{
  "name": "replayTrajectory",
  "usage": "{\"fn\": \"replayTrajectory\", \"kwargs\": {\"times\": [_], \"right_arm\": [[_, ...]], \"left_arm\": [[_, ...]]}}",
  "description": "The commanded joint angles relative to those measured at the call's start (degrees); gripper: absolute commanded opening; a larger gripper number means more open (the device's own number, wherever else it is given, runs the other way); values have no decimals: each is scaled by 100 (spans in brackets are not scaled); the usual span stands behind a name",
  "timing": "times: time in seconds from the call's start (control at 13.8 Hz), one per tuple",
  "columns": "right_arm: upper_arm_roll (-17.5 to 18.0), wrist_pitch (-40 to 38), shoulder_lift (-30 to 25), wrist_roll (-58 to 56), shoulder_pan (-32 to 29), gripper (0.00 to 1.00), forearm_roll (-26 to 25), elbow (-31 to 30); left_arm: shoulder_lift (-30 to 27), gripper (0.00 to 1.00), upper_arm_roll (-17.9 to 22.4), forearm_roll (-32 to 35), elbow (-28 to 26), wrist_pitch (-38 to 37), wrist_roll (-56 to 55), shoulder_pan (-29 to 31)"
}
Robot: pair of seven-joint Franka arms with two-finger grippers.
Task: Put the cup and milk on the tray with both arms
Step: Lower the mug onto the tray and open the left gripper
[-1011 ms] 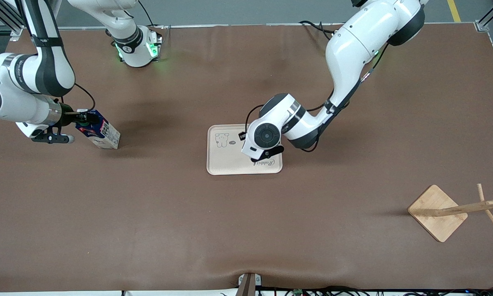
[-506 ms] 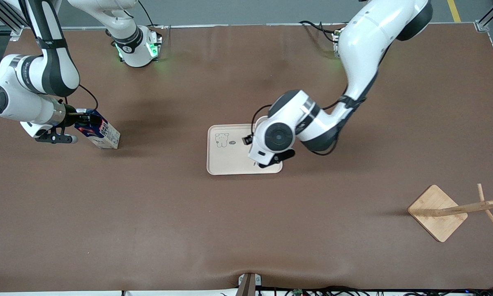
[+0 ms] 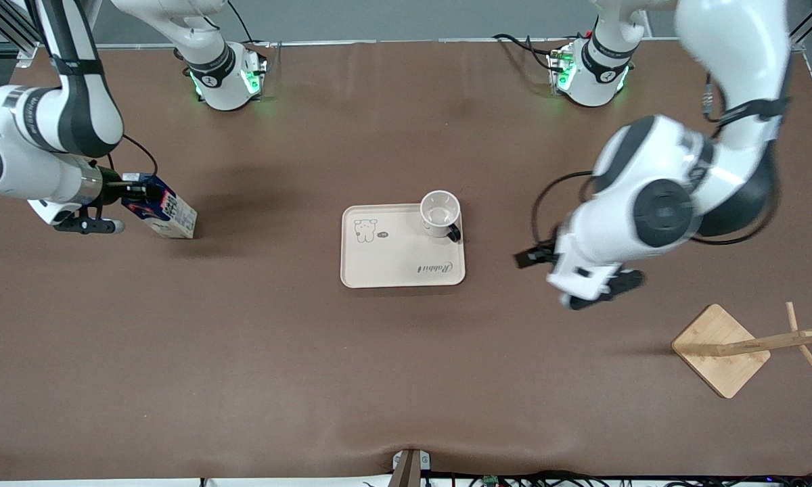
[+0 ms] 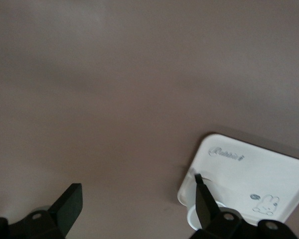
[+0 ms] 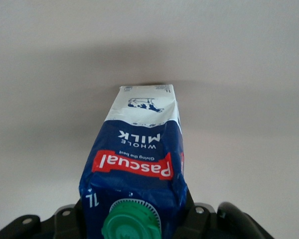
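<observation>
The white cup [image 3: 440, 212] stands upright on the cream tray [image 3: 392, 260], at the tray's corner farthest from the front camera toward the left arm's end. My left gripper [image 3: 533, 257] is open and empty, up over bare table between the tray and the wooden stand. In the left wrist view [image 4: 137, 211] its jaws stand wide apart, with the tray [image 4: 259, 169] and a bit of the cup [image 4: 191, 220] past one finger. My right gripper [image 3: 137, 193] is shut on the top of the milk [image 3: 168, 215] at the right arm's end. The carton [image 5: 139, 159] fills its jaws [image 5: 134, 221].
A square wooden stand base [image 3: 719, 350] with a tilted peg arm lies near the left arm's end, nearer the front camera than the left gripper. The brown table mat [image 3: 406, 372] covers the whole table.
My left gripper has let go of the cup on the tray, risen and swung away toward the left arm's end. My right gripper has just closed on the milk, barely shifted.
</observation>
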Motion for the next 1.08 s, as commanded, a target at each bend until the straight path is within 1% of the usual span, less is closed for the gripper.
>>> {"fn": "replayTrajectory", "kwargs": {"times": [0.0,0.14,0.29,0.51,0.65,0.72,0.79,0.87,1.01], "right_arm": [[-3,-1483,-26,115,261,0,252,1231],[-3,-2031,18,159,532,0,278,1856],[-3,-2252,123,465,866,0,436,2261],[-3,-2200,290,1438,1482,0,1015,2403],[-3,-2244,614,2195,2008,0,1069,2902],[-3,-2253,781,2555,2246,0,1078,3122],[5,-2244,974,2828,2413,0,1165,3333],[-3,-2227,1150,3005,2606,0,1349,3509],[-3,-2183,1458,3077,2845,0,1657,3686]], "left_arm": [[-478,100,-14,270,-197,-246,596,428],[-689,100,-14,603,-198,-431,641,613],[-874,100,-23,666,-198,-616,921,815],[-1173,100,-14,666,-198,-870,1571,1123],[-1393,100,55,675,-285,-941,1870,1098],[-1541,100,160,666,-372,-933,2002,1054],[-1630,100,344,649,-408,-933,2108,888],[-1744,100,651,605,-435,-924,2239,678],[-2034,100,1283,491,-671,-837,2687,264]]}}
